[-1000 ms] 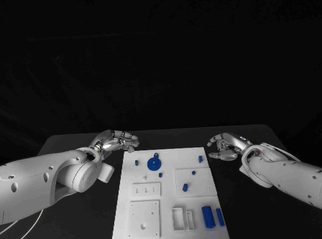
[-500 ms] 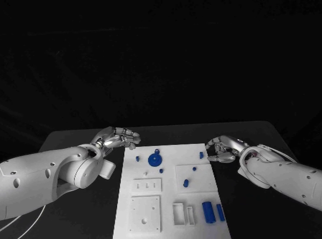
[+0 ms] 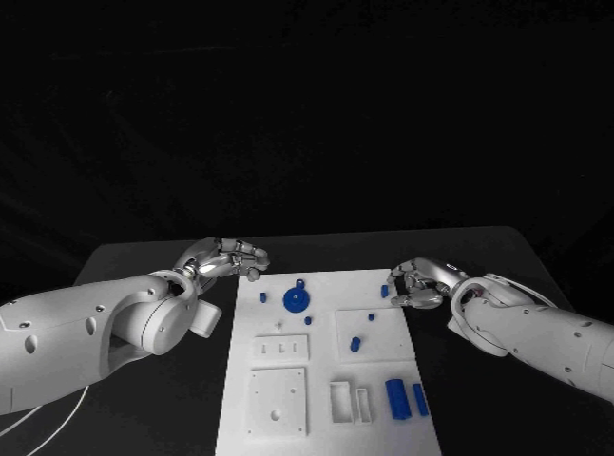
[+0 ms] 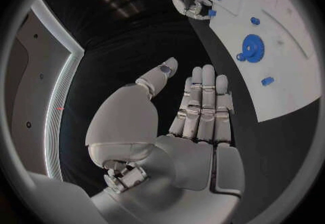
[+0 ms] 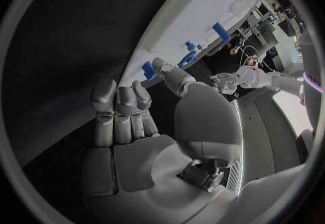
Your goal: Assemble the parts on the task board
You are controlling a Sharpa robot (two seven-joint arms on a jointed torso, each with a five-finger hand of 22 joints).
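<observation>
Left hand: the left hand (image 3: 226, 260) hovers over the black table (image 3: 143, 261) just off the task board's far left corner; its fingers (image 4: 203, 102) lie straight and side by side, thumb apart, nothing in it.
Right hand: the right hand (image 3: 424, 283) sits at the task board's far right edge, fingers curled in; its thumb tip (image 5: 160, 65) is right beside a small blue peg (image 3: 385, 291) at that edge. It does not grip the peg.
Task board: the white task board (image 3: 324, 380) lies in the middle of the table, running from near the robot toward both hands.
Gear: a blue gear (image 3: 297, 302) lies flat on the board's far part, closer to the left hand.
Small parts: a blue peg (image 3: 262, 297) stands left of the gear; another (image 3: 353, 344) lies on the board's raised square plate.
Blocks: two blue blocks (image 3: 396, 398) lie side by side at the board's near right corner.
</observation>
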